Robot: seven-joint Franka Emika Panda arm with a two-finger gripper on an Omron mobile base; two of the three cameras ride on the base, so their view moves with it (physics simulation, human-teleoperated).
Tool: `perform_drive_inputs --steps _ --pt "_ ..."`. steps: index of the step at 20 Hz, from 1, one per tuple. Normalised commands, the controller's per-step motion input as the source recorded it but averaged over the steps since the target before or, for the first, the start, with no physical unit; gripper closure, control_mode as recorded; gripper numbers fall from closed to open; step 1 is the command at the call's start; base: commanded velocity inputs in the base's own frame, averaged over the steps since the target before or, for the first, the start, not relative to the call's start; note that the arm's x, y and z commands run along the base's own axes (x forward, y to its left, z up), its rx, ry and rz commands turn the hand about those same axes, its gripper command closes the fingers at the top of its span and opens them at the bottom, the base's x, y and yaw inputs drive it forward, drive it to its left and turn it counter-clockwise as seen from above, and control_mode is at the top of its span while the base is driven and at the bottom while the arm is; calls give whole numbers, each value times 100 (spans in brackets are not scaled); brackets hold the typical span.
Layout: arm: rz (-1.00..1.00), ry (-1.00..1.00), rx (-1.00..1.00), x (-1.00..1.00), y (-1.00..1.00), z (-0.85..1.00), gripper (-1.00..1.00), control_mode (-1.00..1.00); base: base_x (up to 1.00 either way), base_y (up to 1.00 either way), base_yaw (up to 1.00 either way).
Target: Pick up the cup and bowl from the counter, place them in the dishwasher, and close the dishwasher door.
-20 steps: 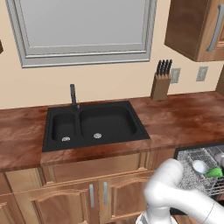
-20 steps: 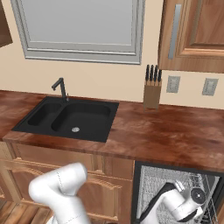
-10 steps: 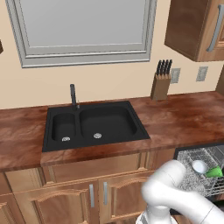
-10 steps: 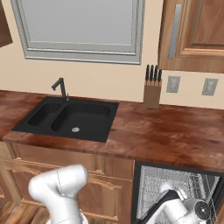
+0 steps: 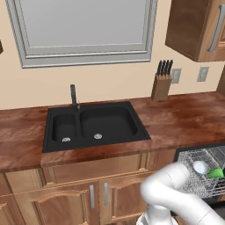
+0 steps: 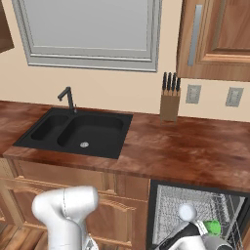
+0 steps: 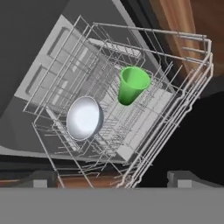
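1. Gripper (image 7: 112, 181) sits nearest, jaws spread wide and holding nothing, looking down into the pulled-out rack (image 7: 183, 105).
2. Rack contents: the bowl (image 7: 85, 118) lies among the wires, its hollow facing the hand camera; the cup (image 7: 131, 84) rests beside it, tipped over with its mouth showing. They are near each other but apart. Both also show inside the dishwasher (image 6: 158, 205) from the base cameras, bowl (image 5: 200, 167) left of cup (image 5: 216, 172).
3. Both items look loaded, so closing the door seems to be what remains. The door itself I cannot make out clearly.
4. Risk: the rack stands out from the cavity; swinging the door up against it could jam or jolt it, and the leaning cup could roll off the tines.
5. Risk: the arm is folded low beside the rack, so a careless sweep could snag the wires.
6. Farther off, the counter (image 5: 184, 118) carries a knife block (image 5: 161, 85); the sink (image 5: 94, 125) is set into it.
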Motion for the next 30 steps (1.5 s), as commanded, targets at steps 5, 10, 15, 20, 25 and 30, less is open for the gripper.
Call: perform_drive_inputs --steps 5,10,15,20,25,30 --pt "0 -11 0 -43 13 36 -100 -100 0 0 0" --pt "0 -12 0 -48 5 53 -100 -100 0 0 0" --pt "0 -13 3 -58 5 39 -100 -100 0 0 0" --pt "0 -11 4 -56 7 2 -100 -100 0 0 0" --pt "0 -11 5 -57 7 0 -100 -100 0 0 0" --pt "0 -13 7 -70 2 0 -100 -100 0 0 0"
